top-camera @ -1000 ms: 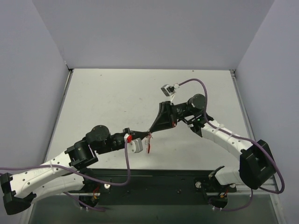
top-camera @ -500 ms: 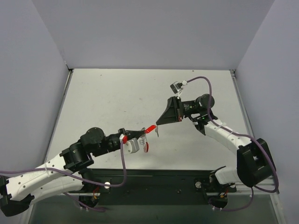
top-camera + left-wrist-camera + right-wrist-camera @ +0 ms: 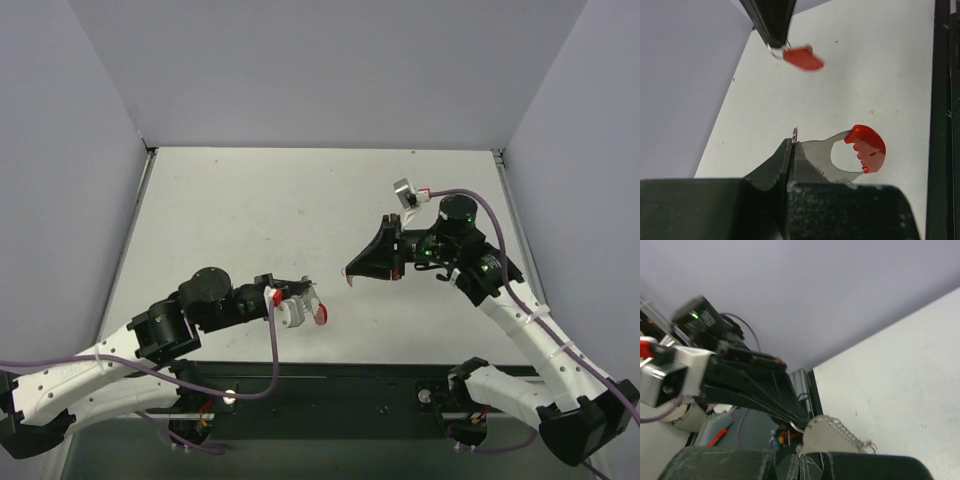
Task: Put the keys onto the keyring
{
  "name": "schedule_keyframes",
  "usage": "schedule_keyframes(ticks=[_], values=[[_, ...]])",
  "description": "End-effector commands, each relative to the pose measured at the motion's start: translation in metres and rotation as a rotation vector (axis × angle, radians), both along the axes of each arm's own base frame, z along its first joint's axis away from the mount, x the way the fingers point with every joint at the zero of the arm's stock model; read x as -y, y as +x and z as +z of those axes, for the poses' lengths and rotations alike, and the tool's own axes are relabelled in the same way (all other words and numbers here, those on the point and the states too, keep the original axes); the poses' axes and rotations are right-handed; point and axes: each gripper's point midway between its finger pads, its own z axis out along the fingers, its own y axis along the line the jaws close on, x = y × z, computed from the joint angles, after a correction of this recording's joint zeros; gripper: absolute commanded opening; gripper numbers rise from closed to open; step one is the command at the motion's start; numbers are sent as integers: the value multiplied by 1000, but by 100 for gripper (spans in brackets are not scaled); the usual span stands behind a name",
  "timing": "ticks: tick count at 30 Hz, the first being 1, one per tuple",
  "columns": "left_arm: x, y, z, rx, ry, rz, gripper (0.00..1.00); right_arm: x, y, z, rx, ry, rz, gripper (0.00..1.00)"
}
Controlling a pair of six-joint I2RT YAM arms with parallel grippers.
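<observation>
**Both grippers clenched and drawn apart: key on the right, keyring on the left**

In the overhead view my left arm comes up from the lower left corner. It lies low and stretches toward the middle of the table (image 3: pixel 240 210). The left gripper (image 3: pixel 304 294) is clenched on the keyring (image 3: pixel 320 315). In the left wrist view its jaws press together on the thin silvery loop, and the curved red band hangs toward the lower right of that frame.

My right arm rises from the lower right, elbow high, with the forearm pointing left. The right gripper (image 3: pixel 351 270) is also clamped tight. The key (image 3: pixel 350 282) dangles from its tip, just right of centre. Its red head shows plainly near the top of the left wrist view.

A second ago the two gripper tips met near the centre of the table. Half a second ago they had begun to part. Now the right gripper has pulled back to the right, so bare table separates the key from the keyring.

A purple cable (image 3: pixel 272 350) loops along each arm. The black mounting rail (image 3: pixel 330 385) crosses the bottom edge, and grey walls (image 3: pixel 320 70) close in the left, top and right.
</observation>
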Motion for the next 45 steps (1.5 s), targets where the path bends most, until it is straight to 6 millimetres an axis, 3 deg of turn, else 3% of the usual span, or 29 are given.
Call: schedule_keyframes(ticks=[1, 2, 6, 10, 16, 21, 45], values=[[12, -20, 46, 65, -24, -125, 0, -7, -18, -37, 38, -159, 91, 0], [12, -24, 54, 73, -19, -139, 0, -8, -23, -42, 18, -187, 110, 0], [28, -42, 56, 94, 40, -240, 0, -10, -39, -43, 17, -182, 184, 0], [36, -52, 45, 94, 112, -306, 0, -10, -48, -34, 23, -151, 230, 0], [37, -53, 33, 111, 150, -325, 0, -6, -59, -19, 33, -102, 290, 0], [36, -52, 39, 143, 95, -312, 0, -6, -69, -13, 10, -70, 366, 0], [42, -62, 43, 139, 4, -362, 0, -22, -63, -16, -15, -71, 395, 0]])
